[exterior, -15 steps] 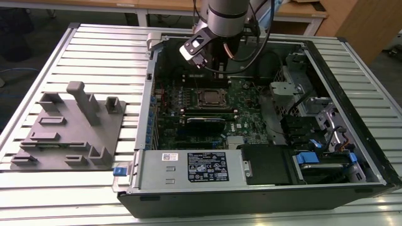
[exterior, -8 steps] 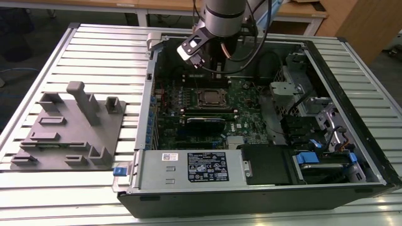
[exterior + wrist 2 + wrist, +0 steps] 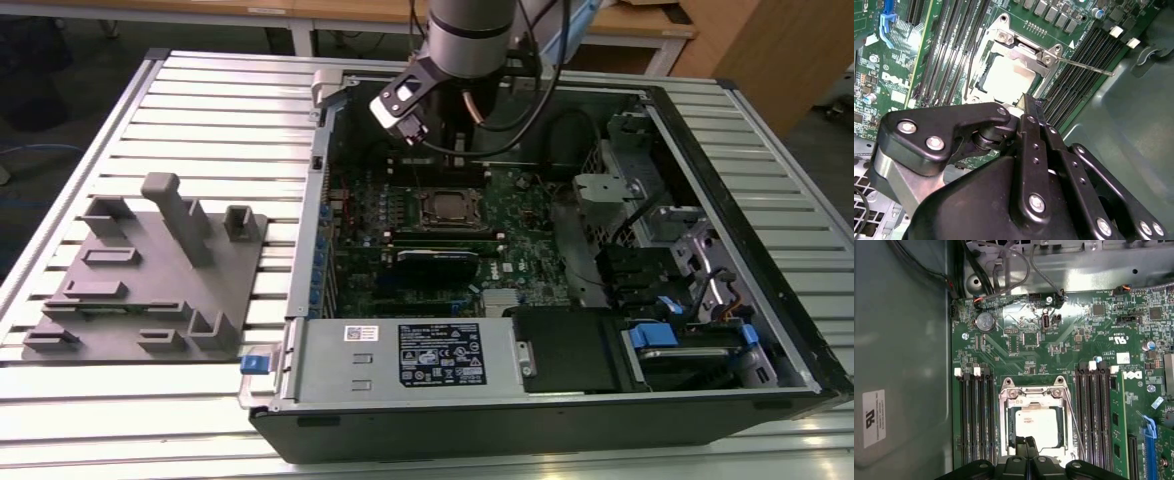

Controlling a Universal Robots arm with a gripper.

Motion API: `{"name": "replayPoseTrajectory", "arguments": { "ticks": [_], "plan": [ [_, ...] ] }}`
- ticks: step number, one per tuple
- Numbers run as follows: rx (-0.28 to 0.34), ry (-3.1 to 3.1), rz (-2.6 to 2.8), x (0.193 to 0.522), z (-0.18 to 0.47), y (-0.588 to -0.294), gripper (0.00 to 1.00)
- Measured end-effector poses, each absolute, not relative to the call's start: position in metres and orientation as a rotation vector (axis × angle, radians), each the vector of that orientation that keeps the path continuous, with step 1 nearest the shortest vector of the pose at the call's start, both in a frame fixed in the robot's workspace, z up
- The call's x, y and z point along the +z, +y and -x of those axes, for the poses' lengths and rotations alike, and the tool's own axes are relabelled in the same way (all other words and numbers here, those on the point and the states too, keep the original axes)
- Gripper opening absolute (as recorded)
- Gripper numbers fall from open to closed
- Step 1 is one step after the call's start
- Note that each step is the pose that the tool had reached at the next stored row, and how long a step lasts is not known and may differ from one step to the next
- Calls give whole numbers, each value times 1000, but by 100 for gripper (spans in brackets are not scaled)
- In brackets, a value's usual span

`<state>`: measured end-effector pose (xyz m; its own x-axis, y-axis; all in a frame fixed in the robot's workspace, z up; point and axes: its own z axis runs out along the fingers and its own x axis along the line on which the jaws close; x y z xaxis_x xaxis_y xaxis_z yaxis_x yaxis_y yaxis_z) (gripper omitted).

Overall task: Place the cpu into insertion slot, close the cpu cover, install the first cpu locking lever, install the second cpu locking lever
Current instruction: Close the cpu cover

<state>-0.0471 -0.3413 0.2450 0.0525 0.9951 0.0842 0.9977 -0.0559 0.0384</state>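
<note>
Gripper (image 3: 1027, 441) pressed together by cpu (image 3: 1036, 421) — cpu cover (image 3: 1036, 394) down — memory slots (image 3: 976, 415) flank both sides.

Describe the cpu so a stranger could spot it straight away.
Start at the open computer case and find the green motherboard inside. Between its two banks of long black slots sits a silvery frame; the cpu is the pale flat square showing through its cut-out, the only plain shiny patch there.
</note>
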Motion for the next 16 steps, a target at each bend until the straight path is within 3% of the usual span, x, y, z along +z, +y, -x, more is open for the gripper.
{"name": "replayPoseTrajectory", "arguments": {
  "ticks": [16],
  "plan": [
    [-141, -2140, 2259, 245, 57, -341, 10]
  ]
}}
